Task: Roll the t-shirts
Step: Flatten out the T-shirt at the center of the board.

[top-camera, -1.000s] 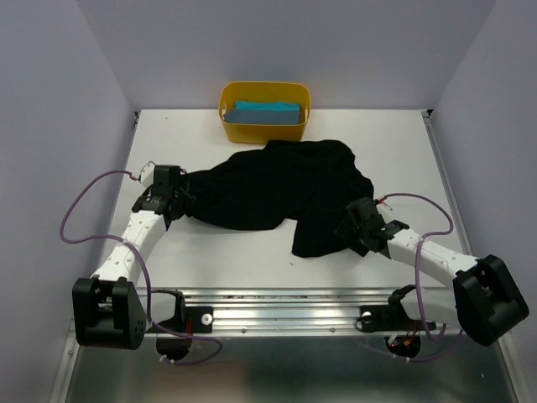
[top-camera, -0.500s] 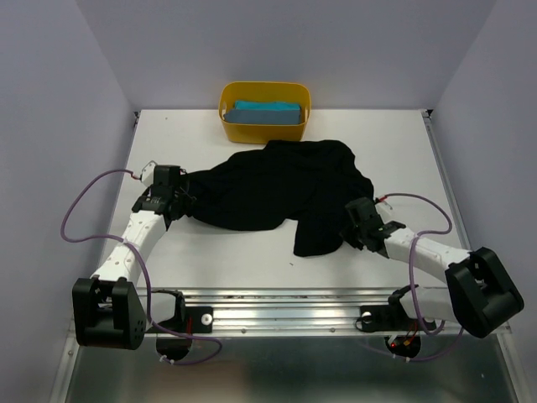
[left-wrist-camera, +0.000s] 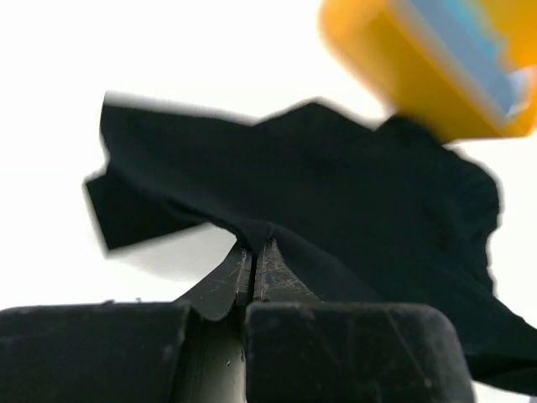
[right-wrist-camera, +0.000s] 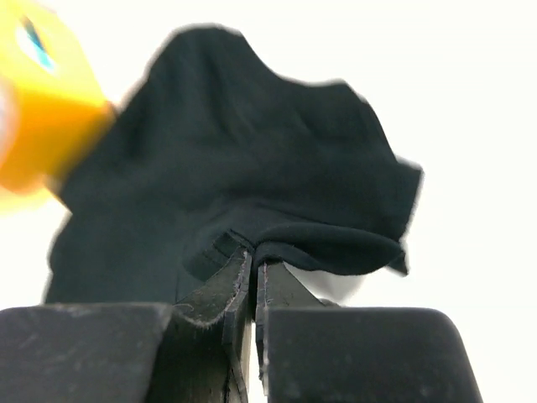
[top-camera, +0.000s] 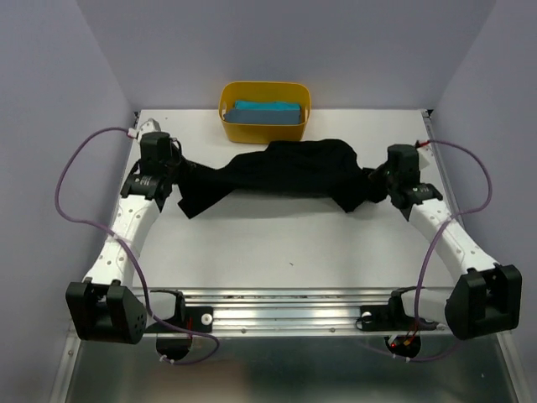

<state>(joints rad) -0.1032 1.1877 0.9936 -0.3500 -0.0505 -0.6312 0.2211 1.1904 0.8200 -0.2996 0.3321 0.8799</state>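
The black t-shirt (top-camera: 285, 172) hangs stretched in a band between my two grippers, over the far half of the table. On its left end my left gripper (top-camera: 179, 172) is shut, pinching an edge of the cloth (left-wrist-camera: 252, 239). My right gripper (top-camera: 375, 178) is shut on the right end, with a fold of the black t-shirt (right-wrist-camera: 277, 193) caught between its fingertips (right-wrist-camera: 254, 259). A loose flap droops at the lower left of the shirt. The teal-blue t-shirt (top-camera: 267, 112) lies folded inside the yellow tub (top-camera: 225, 128).
The yellow tub stands at the middle of the table's far edge, just behind the stretched shirt, and shows blurred in both wrist views (left-wrist-camera: 436, 75) (right-wrist-camera: 42, 117). Purple cables (top-camera: 71, 180) loop beside each arm. Grey walls close in on both sides.
The right gripper closed on the shirt's right part. Both arms then swung upward and toward the far edge, pulling the crumpled shirt into a stretched band.
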